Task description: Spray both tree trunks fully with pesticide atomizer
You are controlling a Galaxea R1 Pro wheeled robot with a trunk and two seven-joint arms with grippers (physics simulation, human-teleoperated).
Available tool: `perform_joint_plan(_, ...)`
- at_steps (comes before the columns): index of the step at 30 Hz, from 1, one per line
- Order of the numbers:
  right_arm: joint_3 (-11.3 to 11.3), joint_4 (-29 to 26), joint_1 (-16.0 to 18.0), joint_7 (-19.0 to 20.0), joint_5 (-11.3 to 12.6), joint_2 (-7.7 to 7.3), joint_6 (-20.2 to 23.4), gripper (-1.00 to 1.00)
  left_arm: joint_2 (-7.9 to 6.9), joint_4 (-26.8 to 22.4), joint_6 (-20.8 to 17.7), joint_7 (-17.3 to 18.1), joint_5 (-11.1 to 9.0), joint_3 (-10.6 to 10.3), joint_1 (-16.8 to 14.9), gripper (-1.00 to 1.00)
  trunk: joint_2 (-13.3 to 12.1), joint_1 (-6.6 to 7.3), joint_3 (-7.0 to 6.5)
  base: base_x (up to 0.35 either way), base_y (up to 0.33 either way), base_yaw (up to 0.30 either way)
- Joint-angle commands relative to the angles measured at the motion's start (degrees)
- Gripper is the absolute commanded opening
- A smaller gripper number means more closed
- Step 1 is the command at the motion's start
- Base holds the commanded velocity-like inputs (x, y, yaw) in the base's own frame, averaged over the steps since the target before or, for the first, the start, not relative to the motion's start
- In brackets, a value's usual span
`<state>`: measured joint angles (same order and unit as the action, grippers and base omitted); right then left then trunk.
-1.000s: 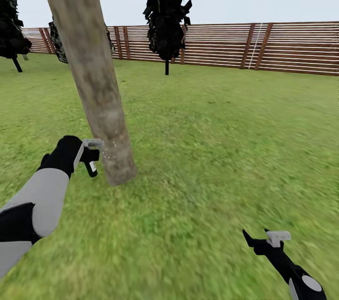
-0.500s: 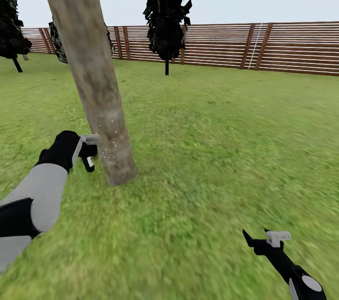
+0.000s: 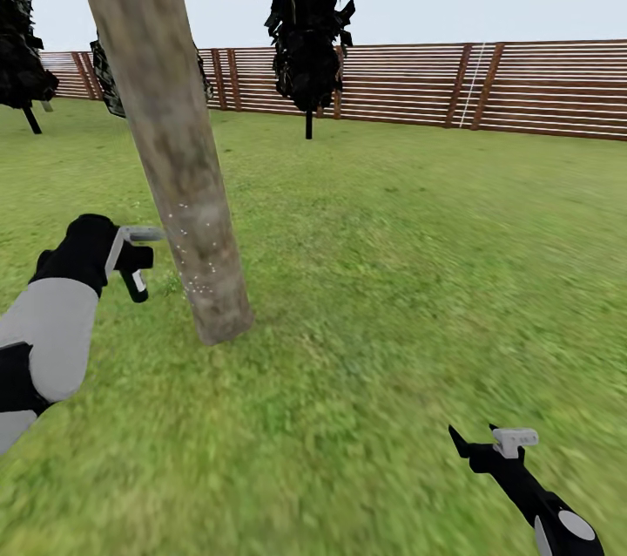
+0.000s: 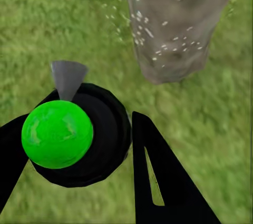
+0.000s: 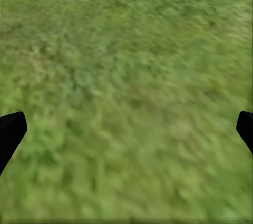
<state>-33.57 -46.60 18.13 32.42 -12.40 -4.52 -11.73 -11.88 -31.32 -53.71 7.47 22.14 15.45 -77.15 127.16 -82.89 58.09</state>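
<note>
The left gripper (image 3: 138, 258) is clamped on the atomizer (image 3: 137, 277), held out over the grass (image 3: 374, 277) just beside the trunk (image 3: 165, 129), on its left as the head camera sees it, and a little apart from the bark. The left wrist camera looks down along the black fingers (image 4: 158, 176): they close around the atomizer (image 4: 79, 134), whose round dark body carries a bright green cap, with a small grey nozzle pointing toward the trunk (image 4: 176, 18).

White specks of pesticide (image 3: 196, 255) dot the lower part of the trunk and float in the air between nozzle and bark. In the wrist view the pesticide (image 4: 158, 37) scatters across the mottled grey-brown bark and over the grass next to it. The trunk leans, its foot planted in the lawn nearer the middle and its upper part tilting away to the left.

The right gripper (image 3: 492, 447) hangs low at the right, well apart from the trunk, over bare grass. Its fingers stand wide apart with nothing between them; the right wrist camera shows one black fingertip (image 5: 10, 132) at each edge and grass (image 5: 126, 97) beneath.

Behind, a brown slat fence (image 3: 488, 90) runs across the lawn's far side, with a thin-trunked dark tree (image 3: 306, 24) in front of it.
</note>
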Motion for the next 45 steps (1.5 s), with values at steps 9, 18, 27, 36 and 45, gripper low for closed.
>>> perform_joint_plan(9, -0.31, -0.05, 0.07, 0.28, -0.60, -0.05, -0.40, 1.00, 6.65, -0.31, -0.96, 1.04, 0.33, -0.37, -0.30, -1.00, 0.02, 0.01, 0.05, 0.000, 0.000, 0.000)
perform_joint_plan(18, -0.34, -0.04, 0.07, 0.28, -0.60, -0.05, -0.40, 1.00, 6.51, -0.12, -0.51, 0.79, 0.45, -0.53, 1.10, -1.00, 0.02, 0.01, 0.05, -0.157, -0.070, 0.000)
perform_joint_plan(27, -0.36, -0.07, 0.07, 0.28, -0.60, -0.05, -0.40, 1.00, 6.91, -0.14, -0.85, 0.53, 0.18, -0.34, -0.33, -1.00, 0.02, 0.01, 0.05, -0.008, -0.003, 0.000)
perform_joint_plan(36, -1.14, -0.07, 0.07, 0.28, -0.60, -0.05, -0.40, 1.00, 6.87, 0.47, -3.34, 0.88, 0.13, -0.23, -3.36, -1.00, 0.02, 0.01, 0.05, 0.000, 0.000, 0.000)
perform_joint_plan(45, -1.07, -0.06, 0.07, 0.28, -0.60, -0.05, -0.40, 1.00, 11.11, 0.83, 0.87, 1.19, 0.16, -0.35, 6.03, -1.00, 0.02, 0.01, 0.05, 0.000, 0.000, 0.000)
